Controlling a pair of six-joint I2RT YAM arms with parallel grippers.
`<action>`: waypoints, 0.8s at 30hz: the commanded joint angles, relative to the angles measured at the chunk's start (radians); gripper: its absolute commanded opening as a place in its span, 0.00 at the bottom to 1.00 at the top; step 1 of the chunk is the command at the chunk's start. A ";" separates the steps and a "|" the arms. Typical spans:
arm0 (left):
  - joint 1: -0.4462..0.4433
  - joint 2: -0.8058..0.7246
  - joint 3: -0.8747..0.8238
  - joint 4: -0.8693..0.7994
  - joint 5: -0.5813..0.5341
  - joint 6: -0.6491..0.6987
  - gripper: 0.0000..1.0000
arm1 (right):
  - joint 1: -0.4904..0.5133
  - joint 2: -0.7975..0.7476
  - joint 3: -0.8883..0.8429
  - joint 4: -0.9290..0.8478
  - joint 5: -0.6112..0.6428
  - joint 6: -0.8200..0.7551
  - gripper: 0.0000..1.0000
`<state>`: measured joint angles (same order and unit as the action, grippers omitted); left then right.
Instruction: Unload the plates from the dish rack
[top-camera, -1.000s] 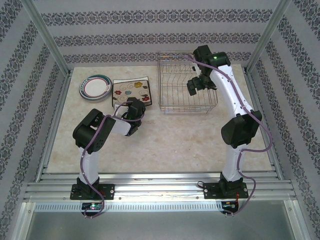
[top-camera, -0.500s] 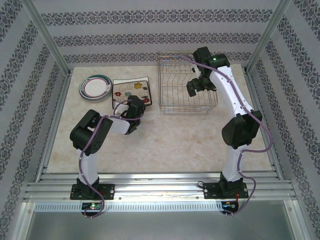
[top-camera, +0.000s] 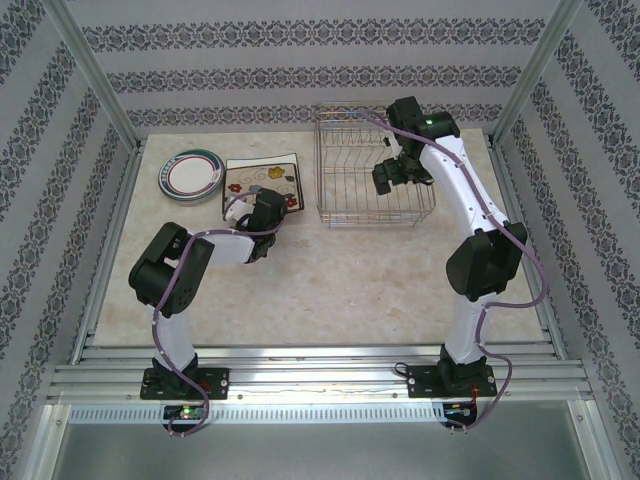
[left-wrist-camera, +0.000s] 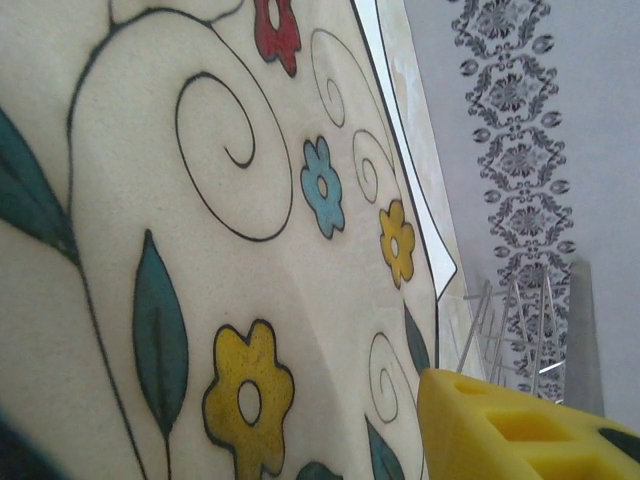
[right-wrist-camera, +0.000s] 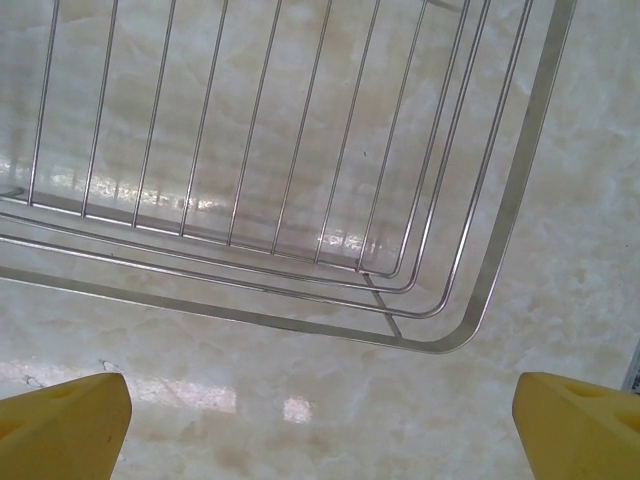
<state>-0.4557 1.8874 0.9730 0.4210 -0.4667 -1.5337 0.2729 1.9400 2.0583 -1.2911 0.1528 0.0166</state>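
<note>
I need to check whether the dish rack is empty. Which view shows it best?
Top external: the whole dish rack appears from above, no plates between its wires. The right wrist view gives one corner close up; the left wrist, a few wires beyond the square plate.

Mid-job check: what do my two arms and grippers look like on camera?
The left arm and right arm are alike: white shells, black joint housings, a purple cable looped along each. A green light glows on one of the right arm's joints. The fingertips are chunky yellow blocks with moulded recesses.
</note>
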 joint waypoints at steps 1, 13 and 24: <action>0.011 -0.050 0.056 -0.035 0.020 0.061 0.56 | 0.011 -0.039 -0.019 0.014 -0.018 0.018 0.98; 0.012 -0.104 0.139 -0.273 0.111 0.234 0.56 | -0.003 -0.042 -0.068 0.053 -0.048 0.023 0.98; 0.011 -0.075 0.121 -0.269 0.142 0.236 0.57 | -0.015 -0.024 -0.053 0.053 -0.050 0.012 0.98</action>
<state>-0.4561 1.8225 1.0832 0.1387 -0.3141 -1.3293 0.2699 1.9285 1.9976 -1.2369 0.1112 0.0235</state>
